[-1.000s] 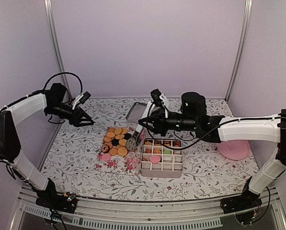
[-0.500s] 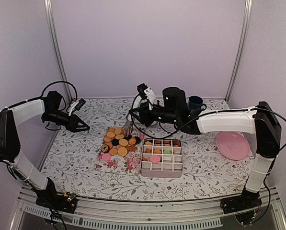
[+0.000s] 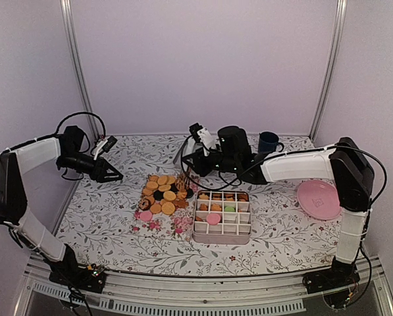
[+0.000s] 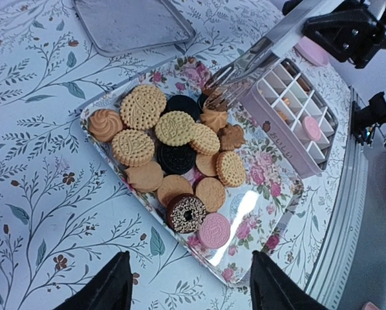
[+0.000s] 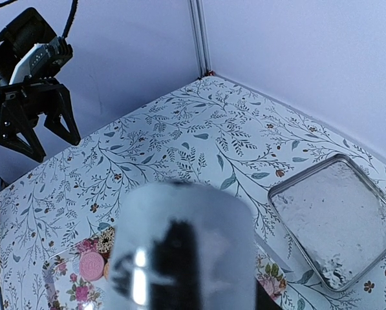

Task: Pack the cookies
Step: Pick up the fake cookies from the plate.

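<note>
The cookies (image 3: 162,191) lie in a heap on a floral tray (image 3: 178,224): mostly golden, some dark, and a pink one (image 4: 214,230) at the near corner. More cookies fill a pale box of compartments (image 3: 222,214) right of the tray. My right gripper (image 3: 196,160) is shut on silver tongs (image 4: 257,61), whose tips reach down among the cookies at the tray's far side (image 4: 217,97). The tongs' blurred handle (image 5: 180,252) hides the jaws in the right wrist view. My left gripper (image 4: 187,271) hovers open and empty left of the tray.
A shallow metal tin (image 3: 186,151) lies behind the tray. A dark mug (image 3: 268,141) stands at the back right. A pink plate (image 3: 320,199) sits at the right. The enclosure's walls close in on both sides.
My right arm has moved lower, keeping the tongs at the cookie tray. The left gripper drew back slightly left and has since held still.
</note>
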`<control>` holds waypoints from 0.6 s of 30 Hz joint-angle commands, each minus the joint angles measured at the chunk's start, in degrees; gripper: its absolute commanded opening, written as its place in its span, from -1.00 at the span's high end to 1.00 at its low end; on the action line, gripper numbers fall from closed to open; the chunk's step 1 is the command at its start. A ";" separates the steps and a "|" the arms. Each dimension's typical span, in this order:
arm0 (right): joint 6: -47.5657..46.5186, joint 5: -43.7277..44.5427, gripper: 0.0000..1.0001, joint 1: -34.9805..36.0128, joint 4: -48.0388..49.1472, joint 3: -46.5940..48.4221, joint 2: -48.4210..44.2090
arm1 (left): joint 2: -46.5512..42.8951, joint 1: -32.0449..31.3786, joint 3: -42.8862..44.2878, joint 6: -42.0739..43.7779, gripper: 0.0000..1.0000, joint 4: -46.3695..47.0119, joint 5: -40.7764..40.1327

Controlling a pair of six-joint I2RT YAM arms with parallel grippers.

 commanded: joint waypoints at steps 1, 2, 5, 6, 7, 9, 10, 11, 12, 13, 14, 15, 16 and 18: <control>0.96 0.00 0.36 -0.12 2.21 -0.25 0.03 | -1.17 0.55 -0.34 0.44 -0.25 0.58 1.58; 1.12 -0.29 0.36 -0.15 2.21 -0.40 0.07 | -1.17 0.53 -0.34 0.44 -0.25 0.56 1.71; 1.15 -0.67 0.33 -0.13 2.13 -0.73 0.25 | -1.19 0.55 -0.40 0.45 -0.25 0.44 1.90; 1.15 -0.61 0.31 -0.11 2.05 -0.82 0.27 | -1.33 0.54 -0.42 0.44 -0.25 0.45 1.97; 1.08 -0.58 0.29 -0.17 1.97 -1.03 0.25 | -1.35 0.54 -0.50 0.50 -0.25 0.41 2.06; 0.98 -0.65 0.27 -0.08 1.70 -1.20 0.21 | -1.32 0.53 -0.60 0.57 -0.25 0.42 2.24; 1.01 -0.63 0.26 -0.06 1.64 -1.31 0.17 | -1.34 0.53 -0.67 0.61 -0.25 0.42 2.31; 0.99 -0.69 0.26 -0.16 1.68 -1.45 0.10 | -1.33 0.53 -0.70 0.62 -0.25 0.41 2.33; 1.11 -0.64 0.26 -0.19 1.68 -1.57 0.12 | -1.27 0.53 -0.65 0.69 -0.25 0.41 2.41; 1.24 -0.69 0.26 -0.16 1.68 -1.59 0.08 | -1.22 0.53 -0.61 0.70 -0.25 0.41 2.50; 1.35 -0.64 0.26 -0.12 1.73 -1.60 0.08 | -1.18 0.59 -0.54 0.66 -0.25 0.42 2.57; 1.54 -0.82 0.26 -0.15 1.77 -1.70 0.15 | -1.13 0.56 -0.47 0.70 -0.25 0.41 2.66; 1.71 -1.12 0.27 -0.04 1.84 -1.62 0.24 | -1.09 0.53 -0.43 0.66 -0.25 0.41 2.68; 2.09 -1.52 0.28 -0.10 1.94 -1.59 0.38 | -1.06 0.53 -0.41 0.61 -0.24 0.42 2.77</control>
